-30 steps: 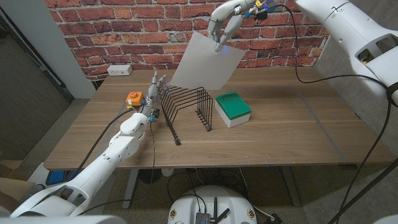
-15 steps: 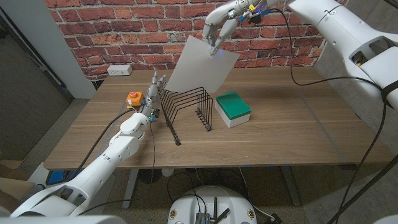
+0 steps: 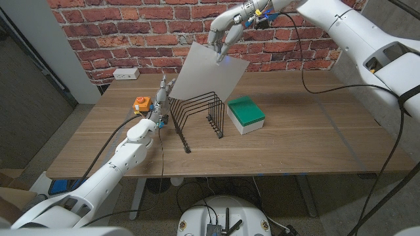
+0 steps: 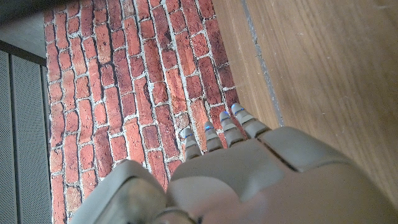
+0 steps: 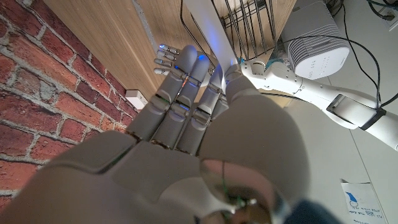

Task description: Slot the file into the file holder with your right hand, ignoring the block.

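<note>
**File held in the air over the file holder**

In the upper middle of the head view, the right hand [image 3: 226, 29] pinches the top edge of the white file [image 3: 205, 73]. The sheet hangs tilted above the black wire file holder [image 3: 198, 113], at the centre. The left hand [image 3: 162, 98], fingers straight and holding nothing, stands at the holder's left side. The green block [image 3: 245, 115] lies just right of the holder.

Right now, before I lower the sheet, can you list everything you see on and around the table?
file: one, white, held in the air above the holder
file holder: one, black wire, middle of table
block: one, green top on white base, right of the holder
small box: one, orange, left of the holder
wall socket: one, white, far left table edge
table: one, wooden
left hand: beside the holder's left end
right hand: raised, pinches the file's top edge
</note>
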### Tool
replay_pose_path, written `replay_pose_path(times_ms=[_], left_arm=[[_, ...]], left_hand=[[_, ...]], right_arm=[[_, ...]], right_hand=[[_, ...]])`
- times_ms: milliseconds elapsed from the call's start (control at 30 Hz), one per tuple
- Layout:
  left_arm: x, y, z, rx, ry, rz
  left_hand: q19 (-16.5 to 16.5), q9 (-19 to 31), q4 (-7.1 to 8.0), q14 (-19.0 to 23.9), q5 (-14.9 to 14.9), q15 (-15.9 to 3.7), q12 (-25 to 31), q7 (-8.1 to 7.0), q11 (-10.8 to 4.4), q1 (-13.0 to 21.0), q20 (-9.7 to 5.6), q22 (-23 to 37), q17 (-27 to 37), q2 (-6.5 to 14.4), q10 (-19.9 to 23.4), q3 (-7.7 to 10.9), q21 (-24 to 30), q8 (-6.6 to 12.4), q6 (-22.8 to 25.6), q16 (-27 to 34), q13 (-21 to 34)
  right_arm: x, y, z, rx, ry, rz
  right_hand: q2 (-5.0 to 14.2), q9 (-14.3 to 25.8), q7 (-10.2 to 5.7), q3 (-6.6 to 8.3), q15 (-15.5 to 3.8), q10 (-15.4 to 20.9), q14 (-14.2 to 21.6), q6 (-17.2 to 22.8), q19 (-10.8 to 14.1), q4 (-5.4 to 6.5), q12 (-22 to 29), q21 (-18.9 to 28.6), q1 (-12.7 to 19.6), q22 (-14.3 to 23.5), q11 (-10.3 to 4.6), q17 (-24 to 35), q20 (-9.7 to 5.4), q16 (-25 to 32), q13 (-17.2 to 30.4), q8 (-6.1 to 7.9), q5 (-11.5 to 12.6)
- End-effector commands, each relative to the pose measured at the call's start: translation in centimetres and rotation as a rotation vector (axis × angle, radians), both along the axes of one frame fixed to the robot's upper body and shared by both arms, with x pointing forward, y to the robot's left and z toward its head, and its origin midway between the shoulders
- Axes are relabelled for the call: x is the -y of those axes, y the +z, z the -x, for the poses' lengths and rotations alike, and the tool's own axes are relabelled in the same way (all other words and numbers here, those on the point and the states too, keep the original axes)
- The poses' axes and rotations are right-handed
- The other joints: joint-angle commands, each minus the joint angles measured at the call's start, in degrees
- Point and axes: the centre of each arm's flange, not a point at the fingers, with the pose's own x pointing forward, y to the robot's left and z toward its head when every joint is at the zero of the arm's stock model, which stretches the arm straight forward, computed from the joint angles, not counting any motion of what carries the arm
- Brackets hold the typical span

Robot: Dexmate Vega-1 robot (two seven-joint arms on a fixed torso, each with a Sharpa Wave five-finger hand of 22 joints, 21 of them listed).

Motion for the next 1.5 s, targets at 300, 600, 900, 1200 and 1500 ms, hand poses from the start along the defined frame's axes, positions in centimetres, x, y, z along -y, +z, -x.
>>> replay_pose_path(times_ms=[300, 600, 900, 1200, 1500], left_arm=[[0.0, 0.0, 0.0, 0.000, 0.001, 0.000], [0.0, 0.0, 0.0, 0.000, 0.001, 0.000], [0.0, 0.0, 0.0, 0.000, 0.001, 0.000], [0.0, 0.0, 0.0, 0.000, 0.001, 0.000], [0.0, 0.0, 0.0, 0.000, 0.001, 0.000]], left_hand=[[0.54, 0.27, 0.07, 0.63, -0.03, 0.07, 0.17, -0.31, -0.50, -0.21, 0.01, 0.30, 0.13, -0.17, 0.08, 0.20, 0.14, 0.15, -0.02, 0.36, 0.31], [0.52, 0.27, 0.08, 0.66, -0.04, 0.00, 0.17, -0.31, -0.51, -0.21, 0.00, 0.30, 0.13, -0.18, 0.08, 0.22, 0.13, 0.17, 0.02, 0.37, 0.31], [0.53, 0.27, 0.08, 0.60, -0.04, 0.11, 0.18, -0.31, -0.44, -0.22, 0.00, 0.30, 0.13, -0.18, 0.10, 0.24, 0.14, 0.15, -0.01, 0.34, 0.31], [0.54, 0.28, 0.08, 0.60, -0.05, 0.08, 0.17, -0.31, -0.58, -0.22, 0.00, 0.30, 0.13, -0.19, 0.10, 0.26, 0.14, 0.15, -0.02, 0.34, 0.31], [0.54, 0.28, 0.08, 0.67, -0.05, 0.07, 0.19, -0.31, -0.51, -0.22, 0.01, 0.30, 0.13, -0.20, 0.13, 0.28, 0.14, 0.17, 0.04, 0.37, 0.32]], right_arm=[[-3.1, -1.2, -0.8, -0.017, -0.063, 0.027], [-4.2, -1.8, -1.1, -0.032, -0.079, 0.048], [-5.5, -2.5, -1.1, -0.042, -0.086, 0.063], [-7.3, -3.6, -1.2, -0.065, -0.094, 0.113], [-7.6, -4.0, -1.6, -0.074, -0.102, 0.148]], right_hand=[[0.55, 0.19, -1.43, 0.33, -5.58, 0.32, -0.07, 2.14, -0.32, -0.42, 0.27, 0.53, 0.51, 0.04, -0.35, 0.22, -5.08, 0.38, 0.18, 0.12, 0.54], [0.58, 0.19, -1.52, 0.39, -5.60, 0.32, -0.04, 1.97, -0.42, -0.43, 0.32, 0.69, 0.59, 0.01, -0.33, 0.20, -5.10, 0.38, 0.27, 0.06, 0.60], [0.60, 0.19, -1.49, 0.44, -5.59, 0.21, -0.06, 1.96, -0.49, -0.43, 0.27, 0.82, 0.62, 0.00, -0.32, 0.17, -5.11, 0.35, 0.26, 0.06, 0.65], [0.56, 0.19, -1.47, 0.49, -5.56, 0.21, -0.11, 1.86, -0.58, -0.48, 0.27, 1.00, 0.75, -0.02, -0.36, 0.17, -5.10, 0.34, 0.27, 0.03, 0.71], [0.51, 0.20, -1.39, 0.47, -5.50, 0.19, -0.21, 1.92, -0.77, -0.41, 0.29, 1.14, 0.68, -0.04, -0.36, 0.12, -5.12, 0.28, 0.31, 0.06, 0.73]])
